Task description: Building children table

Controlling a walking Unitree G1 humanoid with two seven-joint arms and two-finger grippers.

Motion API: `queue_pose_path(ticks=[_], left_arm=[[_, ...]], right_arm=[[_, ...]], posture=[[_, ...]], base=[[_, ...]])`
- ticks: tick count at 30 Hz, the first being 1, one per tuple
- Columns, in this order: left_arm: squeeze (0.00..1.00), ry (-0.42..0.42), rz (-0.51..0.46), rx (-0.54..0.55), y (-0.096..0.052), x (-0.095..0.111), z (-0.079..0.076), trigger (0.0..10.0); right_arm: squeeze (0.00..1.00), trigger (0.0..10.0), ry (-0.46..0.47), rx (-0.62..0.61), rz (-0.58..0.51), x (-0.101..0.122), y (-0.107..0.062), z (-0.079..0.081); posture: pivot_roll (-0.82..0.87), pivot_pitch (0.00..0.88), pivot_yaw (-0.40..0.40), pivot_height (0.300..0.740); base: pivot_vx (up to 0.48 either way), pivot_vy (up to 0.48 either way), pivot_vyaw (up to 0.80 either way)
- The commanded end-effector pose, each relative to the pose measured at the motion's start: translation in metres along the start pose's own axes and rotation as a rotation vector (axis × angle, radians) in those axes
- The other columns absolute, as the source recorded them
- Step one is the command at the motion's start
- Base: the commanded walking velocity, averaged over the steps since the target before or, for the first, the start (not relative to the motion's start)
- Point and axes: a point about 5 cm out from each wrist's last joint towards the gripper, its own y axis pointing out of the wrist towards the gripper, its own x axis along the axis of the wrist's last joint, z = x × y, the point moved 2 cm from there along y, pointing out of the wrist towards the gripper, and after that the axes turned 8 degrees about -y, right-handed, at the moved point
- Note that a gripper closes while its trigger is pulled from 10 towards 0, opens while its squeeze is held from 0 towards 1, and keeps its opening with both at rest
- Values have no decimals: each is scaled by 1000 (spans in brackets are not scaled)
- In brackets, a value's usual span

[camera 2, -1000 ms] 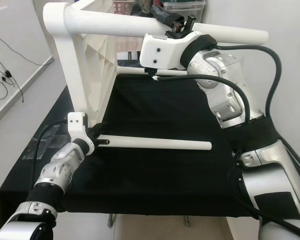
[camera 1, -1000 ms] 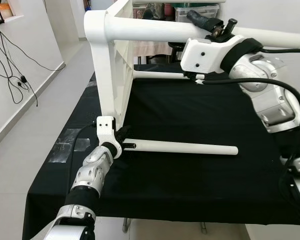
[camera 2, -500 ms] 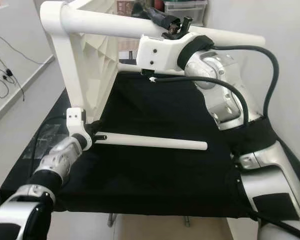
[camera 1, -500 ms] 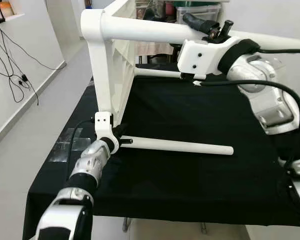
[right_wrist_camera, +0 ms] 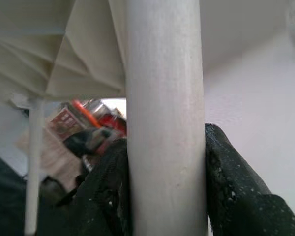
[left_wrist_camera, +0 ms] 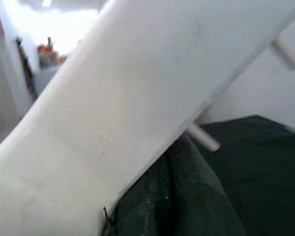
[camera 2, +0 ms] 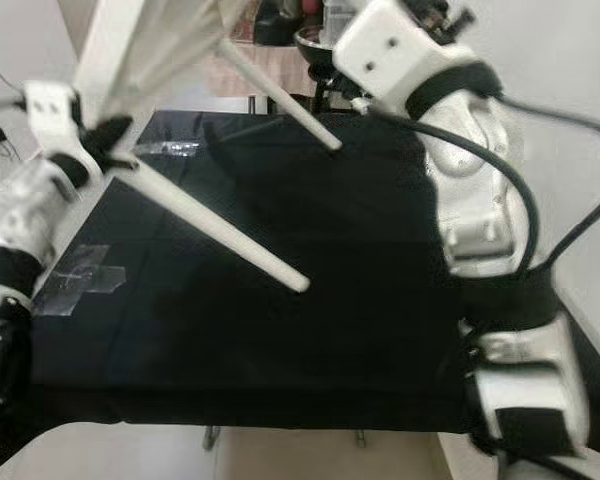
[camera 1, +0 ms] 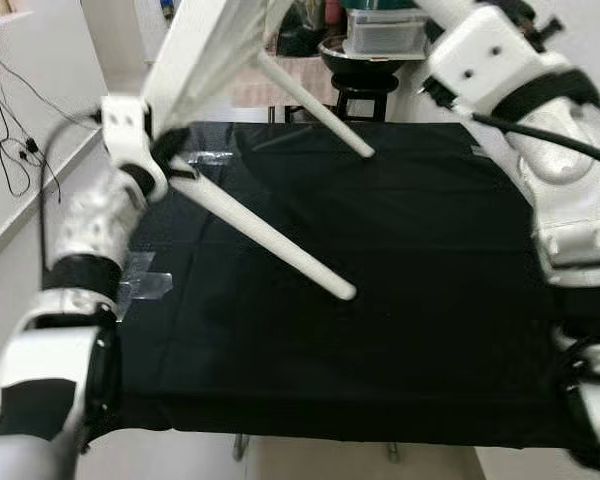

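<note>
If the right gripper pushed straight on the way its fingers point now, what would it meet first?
Nothing new: the right gripper is already shut on a white table leg, which sits between its fingers. Past the leg lies the table's white underside, though how far off is unclear.

The black cloth in front of you is bare from about 3 through 6 to 8 o'clock, so a gripper can pass freely low over that stretch. From 10 o'clock a white table leg slants down towards the centre, and a second leg juts in at 12, both barring that side. At 9 o'clock tape patches lie flat on the cloth.
</note>
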Motion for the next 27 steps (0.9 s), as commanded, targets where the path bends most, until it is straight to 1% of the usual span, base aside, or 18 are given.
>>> queue_pose_path(ticks=[1,3,4,6,8,9,11,14,15,16,17,19,20,21,23,25,26,27], left_arm=[[0,72,-123,76,-7,45,27,10000],[0,118,-169,-30,4,74,6,10000],[0,131,-174,-76,7,78,-5,10000],[0,131,-174,-76,7,78,-5,10000],[0,132,-157,-136,9,72,-20,10000],[0,132,-157,-136,9,72,-20,10000],[0,96,-117,-181,9,54,-31,10000],[0,85,-92,-201,8,43,-37,10000],[0,65,-65,-223,6,30,-44,10000],[0,27,-34,-243,2,15,-52,10000],[0,-4,-1,-266,-4,-2,-62,10000],[0,-4,-1,-266,-4,-2,-62,10000],[0,-37,26,-284,-9,-13,-70,10000],[0,-37,26,-284,-9,-13,-70,10000],[0,-92,82,-324,-22,-36,-85,10000],[0,-92,82,-324,-22,-36,-85,10000],[0,-122,119,-339,-32,-50,-92,10000],[0,-122,119,-339,-32,-50,-92,10000]], right_arm=[[0,0,90,92,314,-65,-16,23],[0,0,274,187,391,-72,-35,75],[0,0,347,248,422,-71,-48,107],[0,0,347,248,422,-71,-48,107],[0,0,452,324,479,-69,-66,149],[0,0,452,324,479,-69,-66,149],[0,0,500,354,528,-70,-77,175],[0,0,524,351,535,-69,-78,182],[0,9020,501,322,543,-71,-76,183],[380,10000,483,283,537,-73,-73,179],[1000,10000,467,255,529,-76,-70,175],[1000,10000,467,255,529,-76,-70,175],[1000,10000,460,240,524,-78,-69,172],[1000,10000,460,240,524,-78,-69,172],[1000,10000,453,218,521,-84,-71,162],[1000,10000,453,218,521,-84,-71,162],[1000,10000,463,220,509,-85,-79,157],[1000,10000,463,220,509,-85,-79,157]], posture=[[-73,0,31,740],[-38,0,35,740],[-36,0,41,740],[-36,0,41,740],[-30,0,44,740],[-30,0,44,740],[-30,0,52,740],[-31,0,58,740],[-34,0,62,740],[-37,0,65,740],[-41,0,68,740],[-41,0,68,740],[-42,0,68,740],[-42,0,68,740],[-48,0,67,740],[-48,0,67,740],[-56,0,71,740],[-56,0,71,740]], base=[[0,0,0],[0,0,0],[0,0,0],[0,0,0],[0,0,0],[0,0,0],[0,0,0],[0,0,0],[0,0,0],[0,0,0],[0,0,0],[0,0,0],[0,0,0],[0,0,0],[0,0,0],[0,0,0],[0,0,0],[0,0,0]])
